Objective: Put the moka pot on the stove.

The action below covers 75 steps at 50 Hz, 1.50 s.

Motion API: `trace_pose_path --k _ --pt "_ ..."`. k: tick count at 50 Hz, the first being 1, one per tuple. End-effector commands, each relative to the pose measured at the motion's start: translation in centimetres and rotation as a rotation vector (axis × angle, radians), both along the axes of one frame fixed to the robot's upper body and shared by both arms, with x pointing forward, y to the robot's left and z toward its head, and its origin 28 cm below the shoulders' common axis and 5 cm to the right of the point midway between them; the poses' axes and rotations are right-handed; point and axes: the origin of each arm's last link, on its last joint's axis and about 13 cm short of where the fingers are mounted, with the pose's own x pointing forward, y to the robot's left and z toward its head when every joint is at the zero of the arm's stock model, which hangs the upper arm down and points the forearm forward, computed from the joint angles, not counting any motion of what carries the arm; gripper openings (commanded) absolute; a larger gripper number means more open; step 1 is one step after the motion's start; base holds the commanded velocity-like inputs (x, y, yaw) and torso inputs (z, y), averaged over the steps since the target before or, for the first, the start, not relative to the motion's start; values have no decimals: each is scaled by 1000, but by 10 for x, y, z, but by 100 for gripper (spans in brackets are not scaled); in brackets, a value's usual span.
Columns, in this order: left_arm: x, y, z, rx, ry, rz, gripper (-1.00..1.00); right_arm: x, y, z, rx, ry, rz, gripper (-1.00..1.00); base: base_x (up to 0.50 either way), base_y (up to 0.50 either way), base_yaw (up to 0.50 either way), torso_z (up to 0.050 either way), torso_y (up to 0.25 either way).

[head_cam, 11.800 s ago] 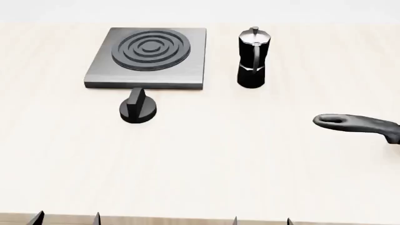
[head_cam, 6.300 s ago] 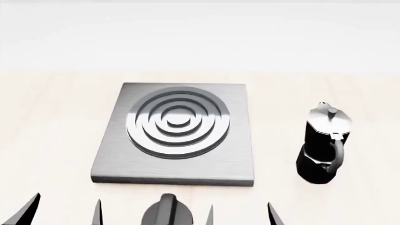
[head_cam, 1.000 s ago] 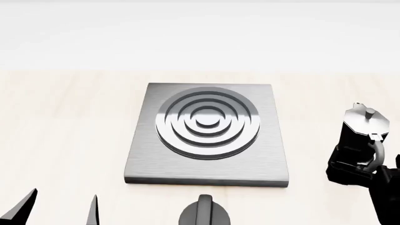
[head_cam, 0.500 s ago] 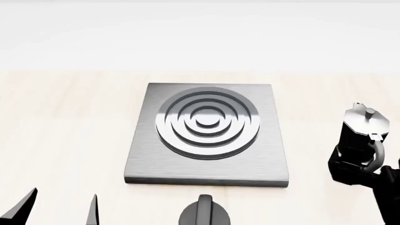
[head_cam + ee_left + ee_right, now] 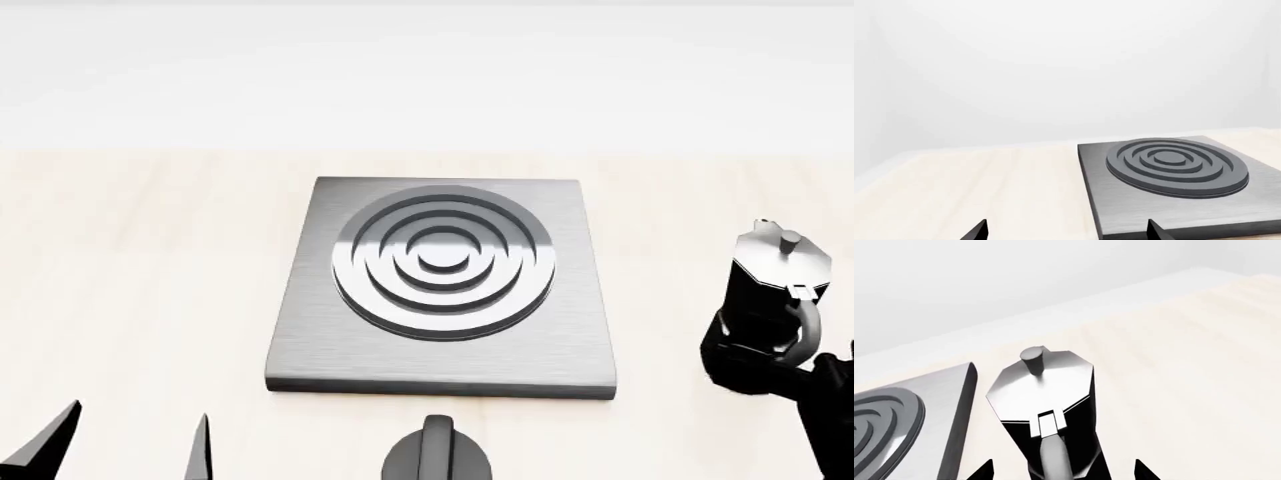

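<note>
The black moka pot point(image 5: 765, 300) with its silver lid stands upright on the table, to the right of the stove point(image 5: 441, 285), apart from it. In the right wrist view the moka pot point(image 5: 1054, 400) is close, handle towards the camera. My right gripper point(image 5: 1063, 471) is open, one fingertip on each side of the pot's lower body; I cannot tell if they touch it. In the head view the right gripper point(image 5: 801, 378) is just in front of the pot. My left gripper point(image 5: 134, 445) is open and empty, in front of the stove's left corner point(image 5: 1174, 185).
A round black knob point(image 5: 438, 462) with a ridge sits on the table just in front of the stove's front edge. The pale wooden table point(image 5: 134, 280) spreads to the left of the stove. A white wall lies behind the table.
My right gripper has stayed put around the moka pot's base. The pot, the stove and my left gripper have stayed put.
</note>
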Motion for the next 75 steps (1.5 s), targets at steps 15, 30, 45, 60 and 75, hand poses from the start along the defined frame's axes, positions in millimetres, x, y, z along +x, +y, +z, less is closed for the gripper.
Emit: trace_pose_path --k 15,30,45,60,75 --pt "0 0 -1 1 4 0 100 -2 2 -7 1 13 20 -100 0 0 0 0 0" --pt "2 0 1 -1 -1 1 100 0 14 50 -104 -211 41 -100 0 0 0 0 1" --pt "4 2 5 -5 -6 5 100 12 40 86 -163 -317 190 -100 0 0 0 0 0" --pt "8 2 9 -7 -8 6 100 42 72 112 -231 -355 284 -100 0 0 0 0 1" --pt "10 0 9 -6 -5 0 100 62 96 134 -254 -399 345 -100 0 0 0 0 1"
